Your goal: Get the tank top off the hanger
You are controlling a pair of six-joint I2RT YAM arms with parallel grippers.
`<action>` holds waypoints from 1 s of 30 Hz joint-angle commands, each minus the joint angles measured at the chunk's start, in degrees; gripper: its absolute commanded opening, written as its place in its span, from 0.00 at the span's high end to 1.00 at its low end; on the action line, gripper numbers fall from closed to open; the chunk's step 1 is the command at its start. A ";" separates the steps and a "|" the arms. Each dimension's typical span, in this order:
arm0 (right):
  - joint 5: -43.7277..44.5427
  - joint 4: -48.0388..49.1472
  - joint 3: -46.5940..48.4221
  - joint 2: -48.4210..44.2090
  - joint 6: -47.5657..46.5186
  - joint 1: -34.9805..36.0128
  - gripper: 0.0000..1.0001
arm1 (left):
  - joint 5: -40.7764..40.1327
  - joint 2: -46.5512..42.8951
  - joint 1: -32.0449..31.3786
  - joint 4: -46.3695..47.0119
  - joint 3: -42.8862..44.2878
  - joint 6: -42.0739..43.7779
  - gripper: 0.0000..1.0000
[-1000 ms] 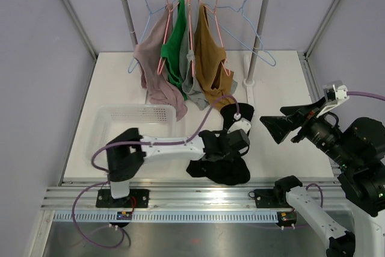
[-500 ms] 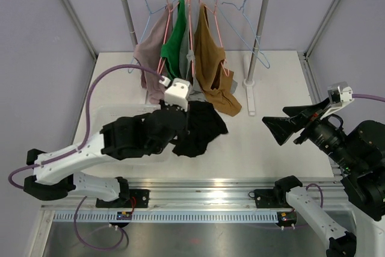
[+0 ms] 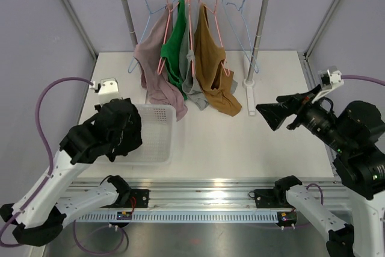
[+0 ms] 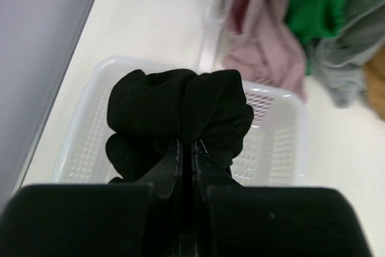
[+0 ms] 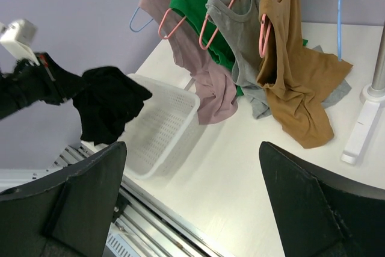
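- Over the white perforated plastic basket [image 4: 283, 94], your crumpled black tank top [image 4: 180, 118] now hangs, clamped by the shut left gripper [image 4: 185, 157]
- A second ago it was mid-table; removal looks done, so only the drop remains, I'd judge
- Bunched, it droops roughly vertically; your right gripper [image 5: 192, 148] gapes empty

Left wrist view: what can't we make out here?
Floor of the basket: mostly hidden behind the bunched black top.
Shape of the black top: balled up in the left gripper, straps not visible.
The hanging clothes: blurred, upper parts cut off by the top edge.
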 commanded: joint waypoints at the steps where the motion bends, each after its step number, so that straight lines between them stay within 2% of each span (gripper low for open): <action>1: -2.01 4.32 2.15 5.77 1.75 0.15 0.00 | 7.91 1.32 7.16 5.96 -5.90 2.91 1.00; 3: -2.81 6.26 2.32 7.62 2.62 0.15 0.00 | 10.73 2.37 11.56 7.29 -7.58 3.01 1.00; 4: -3.85 6.78 2.59 9.54 2.89 0.24 0.00 | 11.35 3.16 12.70 7.37 -8.19 2.92 0.95; 5: -4.56 8.10 2.67 10.61 3.07 0.16 0.00 | 11.35 3.61 13.84 6.77 -8.20 2.83 0.83; 6: -5.18 8.63 3.02 11.84 3.76 0.15 0.00 | 11.09 3.61 13.94 6.41 -8.11 2.40 0.56; 8: -6.06 7.94 5.91 16.93 3.86 0.24 0.00 | 10.30 2.91 13.94 5.36 -7.76 1.61 0.38; 9: -5.63 7.32 7.32 20.95 3.69 0.16 0.01 | 9.86 2.39 13.94 4.75 -7.58 1.08 0.01; 12: -2.91 7.23 11.54 28.16 3.16 1.29 0.00 | 10.38 -0.86 14.03 3.69 -6.88 1.68 0.01; 15: 4.63 4.51 18.13 35.89 0.27 4.44 0.02 | 14.76 -4.55 13.94 4.38 -6.44 4.14 0.01; 19: 12.63 3.01 27.08 44.18 -2.55 6.30 0.15 | 25.58 -11.84 13.86 13.32 -11.87 11.08 0.01; 20: 14.05 2.66 28.50 45.76 -2.99 6.39 0.17 | 26.29 -13.25 13.86 14.14 -13.02 11.09 0.01; 21: 15.55 2.14 31.91 48.91 -4.39 6.48 0.23 | 26.12 -15.96 13.86 15.36 -15.55 10.92 0.01; 24: 17.58 -0.32 37.37 54.89 -7.12 7.09 0.25 | 25.50 -19.23 13.94 16.69 -19.26 10.83 0.01; 28: 21.36 -1.47 46.42 61.41 -9.58 7.19 0.28 | 27.44 -18.81 13.86 16.78 -19.27 10.83 0.01; 30: 20.75 -3.40 50.38 66.05 -10.29 7.19 0.35 | 28.05 -18.45 13.86 16.87 -19.36 10.92 0.01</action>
